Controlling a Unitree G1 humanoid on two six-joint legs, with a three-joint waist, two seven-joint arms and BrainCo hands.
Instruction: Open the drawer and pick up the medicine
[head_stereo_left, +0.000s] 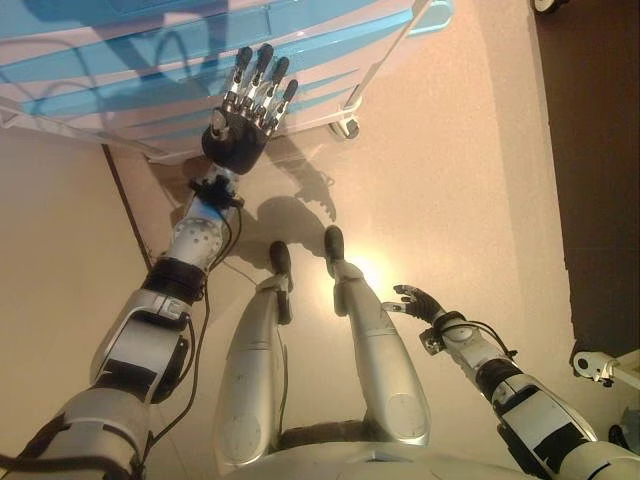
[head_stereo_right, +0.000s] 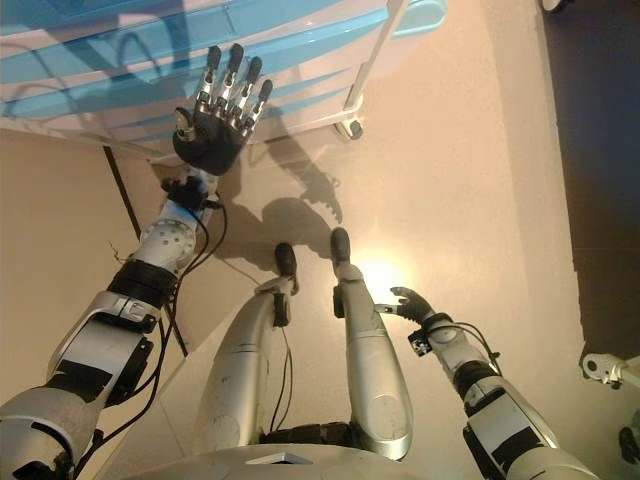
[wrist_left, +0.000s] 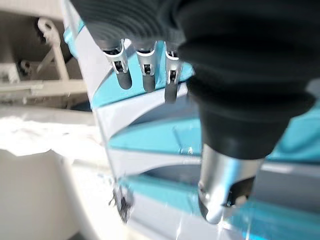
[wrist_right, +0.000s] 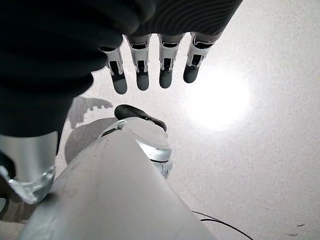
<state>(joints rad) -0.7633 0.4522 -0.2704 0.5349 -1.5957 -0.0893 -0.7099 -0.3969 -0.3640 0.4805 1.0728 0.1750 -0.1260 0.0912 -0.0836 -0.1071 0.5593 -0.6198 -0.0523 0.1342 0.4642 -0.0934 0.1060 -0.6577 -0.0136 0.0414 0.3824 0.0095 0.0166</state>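
A white drawer unit (head_stereo_left: 150, 60) with light blue drawer fronts (wrist_left: 150, 137) stands ahead at the top of the eye views, its drawers closed. My left hand (head_stereo_left: 245, 115) is raised in front of the lower drawers, fingers straight and spread, holding nothing. In the left wrist view its fingertips (wrist_left: 145, 80) hover just short of a blue drawer front. My right hand (head_stereo_left: 418, 301) hangs low at my right side over the floor, fingers relaxed and empty. No medicine shows in any view.
The unit rests on small castors (head_stereo_left: 345, 127) on a pale floor. A dark floor strip (head_stereo_left: 600, 150) runs along the right. A white wheeled base (head_stereo_left: 600, 366) sits at the lower right. A dark seam (head_stereo_left: 125, 215) crosses the floor at left.
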